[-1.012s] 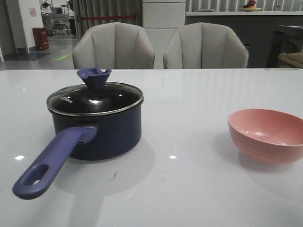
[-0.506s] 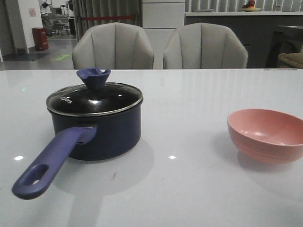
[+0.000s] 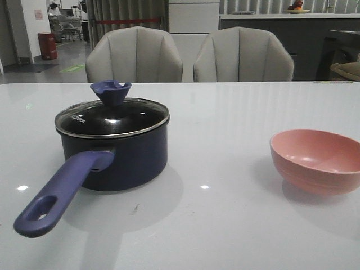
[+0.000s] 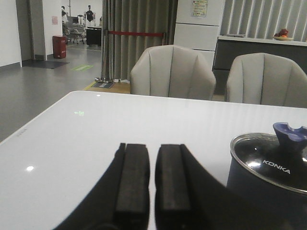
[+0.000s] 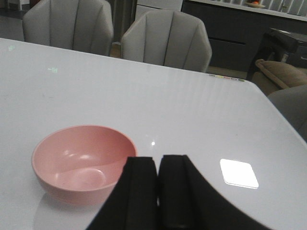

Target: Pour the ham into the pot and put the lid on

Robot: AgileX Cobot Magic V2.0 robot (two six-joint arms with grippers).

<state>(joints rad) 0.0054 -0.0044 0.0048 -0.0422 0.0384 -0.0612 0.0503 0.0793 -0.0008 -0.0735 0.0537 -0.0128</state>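
The dark navy pot (image 3: 121,160) stands on the left of the white table (image 3: 225,225), its purple-blue handle (image 3: 59,191) pointing toward the front left. The glass lid (image 3: 112,115) with its blue-purple knob (image 3: 111,91) sits on the pot. No ham shows; the pink bowl (image 3: 318,160) on the right looks empty in the right wrist view (image 5: 81,160). My left gripper (image 4: 152,148) is shut and empty, low over the table, with the pot (image 4: 259,191) and lid (image 4: 268,163) beside it. My right gripper (image 5: 157,160) is shut and empty beside the bowl. Neither gripper shows in the front view.
Two grey chairs (image 3: 135,56) (image 3: 243,56) stand behind the table's far edge. The table's right edge shows in the right wrist view (image 5: 283,124).
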